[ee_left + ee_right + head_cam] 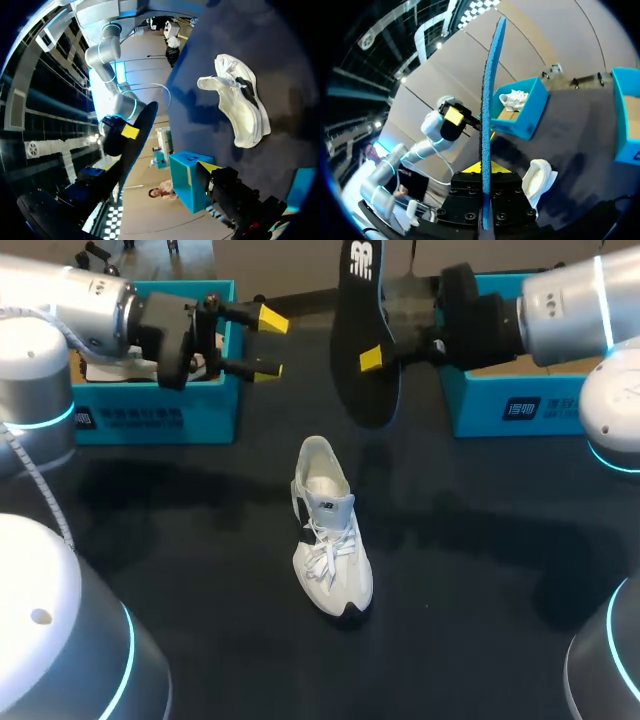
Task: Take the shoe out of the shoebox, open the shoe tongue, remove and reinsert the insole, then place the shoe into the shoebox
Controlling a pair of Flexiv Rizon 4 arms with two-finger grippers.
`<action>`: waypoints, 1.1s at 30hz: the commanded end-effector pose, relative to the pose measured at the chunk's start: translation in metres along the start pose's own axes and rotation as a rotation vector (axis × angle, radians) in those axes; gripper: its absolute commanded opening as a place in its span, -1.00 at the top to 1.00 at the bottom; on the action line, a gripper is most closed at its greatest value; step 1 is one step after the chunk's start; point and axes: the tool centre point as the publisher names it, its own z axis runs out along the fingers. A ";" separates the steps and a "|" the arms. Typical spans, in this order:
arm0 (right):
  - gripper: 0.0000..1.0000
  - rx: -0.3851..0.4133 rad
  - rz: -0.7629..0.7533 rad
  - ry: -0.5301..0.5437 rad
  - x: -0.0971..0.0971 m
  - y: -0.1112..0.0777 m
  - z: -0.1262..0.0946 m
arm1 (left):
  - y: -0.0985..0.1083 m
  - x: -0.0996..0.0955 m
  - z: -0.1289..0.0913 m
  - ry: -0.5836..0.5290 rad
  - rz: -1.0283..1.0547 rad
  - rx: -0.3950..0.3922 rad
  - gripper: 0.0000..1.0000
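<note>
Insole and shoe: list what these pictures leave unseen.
- Head view: far finger of the right gripper, behind the insole.
- Head view: toe interior of the shoe, under its upper.
- Head view: inside of the left teal box, behind the left arm; right teal box, behind the right arm.

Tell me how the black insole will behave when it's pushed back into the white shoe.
Probably light and fairly springy: the insole keeps its shape, clamped in the right jaws, without sagging. It looks thin edge-on, so it likely bends when pushed. The shoe, standing free, may slide.
</note>
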 end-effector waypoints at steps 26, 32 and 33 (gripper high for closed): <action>1.00 -0.071 -0.288 0.023 0.011 0.006 0.015 | -0.009 0.030 -0.017 0.166 -0.353 0.002 -1.00; 1.00 -0.071 -0.288 0.023 0.011 0.006 0.015 | -0.009 0.030 -0.017 0.166 -0.353 0.002 -1.00; 1.00 -0.071 -0.288 0.023 0.011 0.006 0.015 | -0.009 0.030 -0.017 0.166 -0.353 0.002 -1.00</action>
